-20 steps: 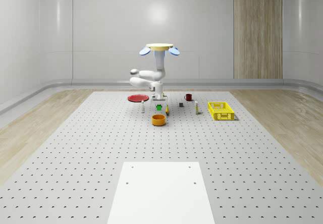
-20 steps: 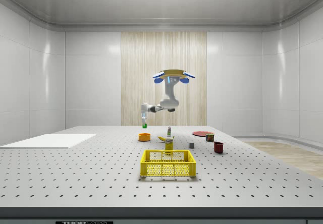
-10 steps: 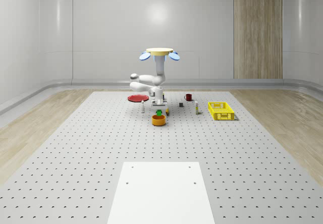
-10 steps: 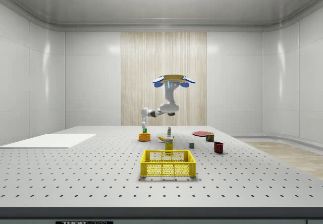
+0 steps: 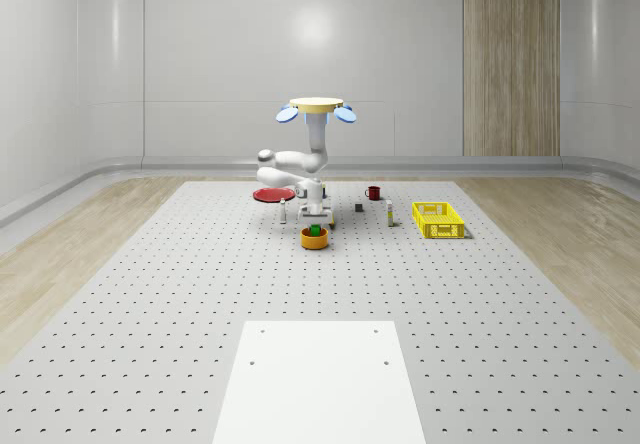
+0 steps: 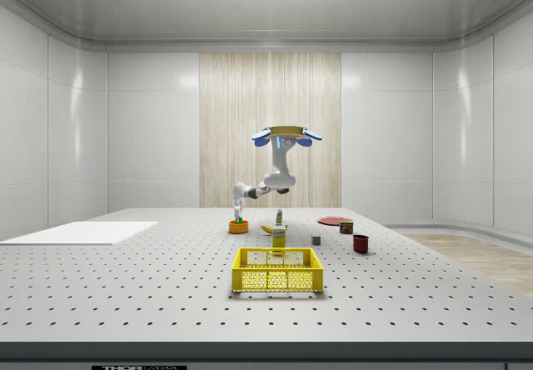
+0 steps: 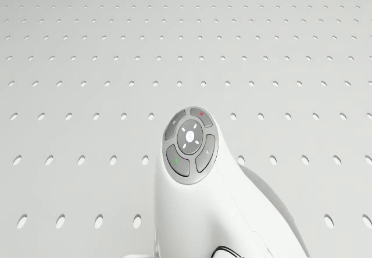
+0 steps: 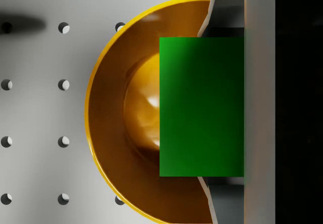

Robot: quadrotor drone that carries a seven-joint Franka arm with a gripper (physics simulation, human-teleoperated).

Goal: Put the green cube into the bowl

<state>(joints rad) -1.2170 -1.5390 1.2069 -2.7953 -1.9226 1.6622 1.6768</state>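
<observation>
Hovering over the table (image 5: 150, 294), the drone (image 5: 315, 110) floats high up, near the red plate (image 5: 270, 195) and above the little things set out there. Its white arm (image 5: 290, 167) bends down toward the orange bowl (image 5: 315, 238). The gripper (image 5: 316, 218) hangs right over the bowl, pointing down. It holds the green cube (image 8: 202, 106) tight; in the wrist view a gray finger (image 8: 257, 103) presses flat on one side of the cube. The cube sits just above the bowl's rim, over the bowl's hollow. In the side view, the gripper (image 6: 239, 213) and cube (image 6: 240, 218) are at the bowl's (image 6: 239, 227) top. A yellow crate (image 5: 438, 220) sits off to the whole-scene view's right, well apart from the bowl. A dark red cup (image 5: 373, 192) stands farther back.
</observation>
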